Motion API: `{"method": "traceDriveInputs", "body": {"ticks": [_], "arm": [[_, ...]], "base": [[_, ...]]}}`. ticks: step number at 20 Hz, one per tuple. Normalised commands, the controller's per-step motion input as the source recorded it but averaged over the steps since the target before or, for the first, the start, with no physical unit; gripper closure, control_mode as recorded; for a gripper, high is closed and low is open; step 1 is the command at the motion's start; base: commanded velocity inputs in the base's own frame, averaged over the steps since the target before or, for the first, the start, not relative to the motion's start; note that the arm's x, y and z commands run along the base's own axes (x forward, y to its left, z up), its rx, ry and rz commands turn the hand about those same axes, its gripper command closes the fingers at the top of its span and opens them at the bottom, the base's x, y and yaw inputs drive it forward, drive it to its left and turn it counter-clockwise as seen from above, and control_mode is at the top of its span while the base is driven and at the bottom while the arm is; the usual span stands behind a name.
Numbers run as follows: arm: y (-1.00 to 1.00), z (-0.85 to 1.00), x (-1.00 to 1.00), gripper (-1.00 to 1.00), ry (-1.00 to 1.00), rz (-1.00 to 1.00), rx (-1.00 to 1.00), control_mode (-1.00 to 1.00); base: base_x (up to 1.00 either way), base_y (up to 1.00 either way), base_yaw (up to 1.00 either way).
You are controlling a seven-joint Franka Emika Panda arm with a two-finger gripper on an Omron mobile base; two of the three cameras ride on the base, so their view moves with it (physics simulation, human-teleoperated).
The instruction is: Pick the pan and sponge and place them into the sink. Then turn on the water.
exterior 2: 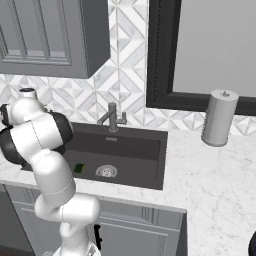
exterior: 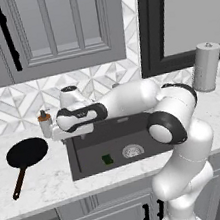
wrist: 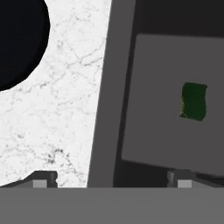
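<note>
Sink (exterior: 85, 162) already holds the sponge (exterior: 107, 159) on its floor beside the drain; the frying pan (exterior: 27, 152) sits on the counter left of it. Gripper (wrist: 109, 178), fingers apart and empty, hovers over the sink's left rim; grasping the pan looks next.

Arm outstretched leftward, fingers (wrist: 43, 178) spread wide, empty.

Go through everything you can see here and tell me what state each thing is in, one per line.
sponge: lying on the sink floor beside the drain.
pan: flat on the counter left of the sink, not held.
sink: holds the sponge, no pan.
faucet: no water running.
gripper: open, empty, above the sink's left rim.
</note>
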Motion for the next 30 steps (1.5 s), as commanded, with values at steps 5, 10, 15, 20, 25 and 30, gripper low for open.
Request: {"method": "traceDriveInputs", "body": {"ticks": [5, 10, 15, 20, 25, 30], "arm": [[0.58, 0.00, -0.19, -1.00, 0.05, -0.05, -0.08, -1.00], [0.38, 0.00, -0.02, -1.00, 0.01, -0.03, -0.08, -1.00], [0.26, 0.00, -0.04, -1.00, 0.00, -0.03, -0.03, -1.00], [0.30, 0.00, -0.02, -1.00, 0.00, -0.04, -0.03, -1.00], [0.31, -0.04, -0.02, -1.00, 0.00, -0.02, 0.00, -1.00], [0.30, -0.10, -0.04, -1.00, -0.02, -0.01, 0.00, -1.00]], "base": [[0.00, 0.00, 0.00], [0.00, 0.00, 0.00], [0.00, 0.00, 0.00], [0.00, 0.00, 0.00], [0.00, 0.00, 0.00], [0.00, 0.00, 0.00]]}}
